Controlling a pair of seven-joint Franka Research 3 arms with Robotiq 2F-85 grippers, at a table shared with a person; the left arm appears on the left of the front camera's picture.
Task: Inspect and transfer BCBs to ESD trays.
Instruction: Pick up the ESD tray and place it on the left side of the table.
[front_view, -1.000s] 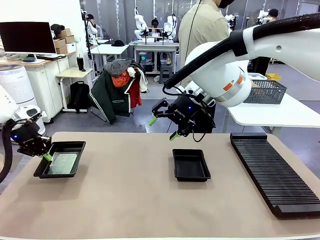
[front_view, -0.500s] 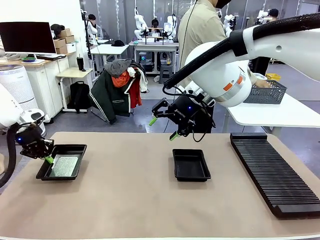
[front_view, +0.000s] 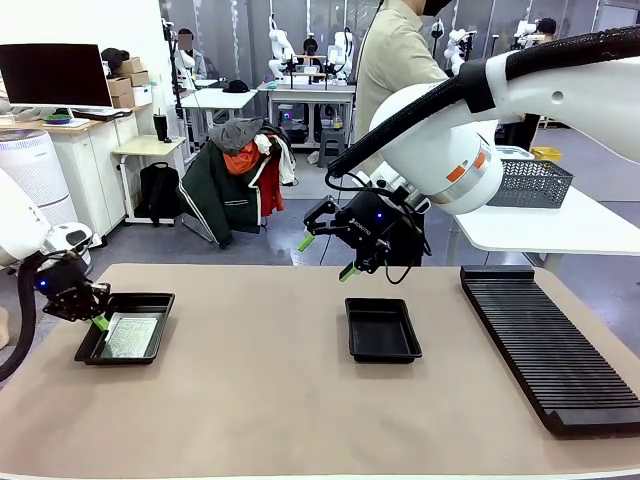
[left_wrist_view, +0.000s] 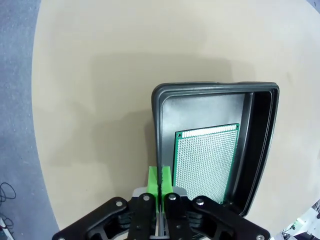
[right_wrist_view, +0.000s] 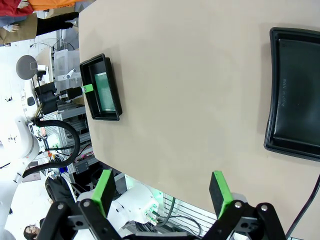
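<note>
My left gripper (front_view: 98, 321) is shut on the left rim of a black ESD tray (front_view: 142, 298) at the table's left edge. A pale green BCB (front_view: 128, 337) lies flat in that tray. In the left wrist view the green fingertips (left_wrist_view: 154, 176) pinch the tray wall (left_wrist_view: 215, 88), with the perforated BCB (left_wrist_view: 205, 160) just beside them. A second ESD tray (front_view: 383, 332), with nothing in it, sits mid-table. My right gripper (front_view: 325, 256) hangs open above and behind it. In the right wrist view that gripper (right_wrist_view: 162, 187) stands open over the table, the bare tray (right_wrist_view: 295, 115) at right and the loaded tray (right_wrist_view: 111, 95) far off.
A long black ribbed rack (front_view: 545, 340) runs along the table's right side. Behind it a white table carries a grey mesh basket (front_view: 530, 182). A person (front_view: 398, 55) stands at the far side, side-on. Bare tabletop lies between the two trays.
My left gripper has moved a little right and down with the tray, which now sits lower and flatter. The right arm has stayed put.
</note>
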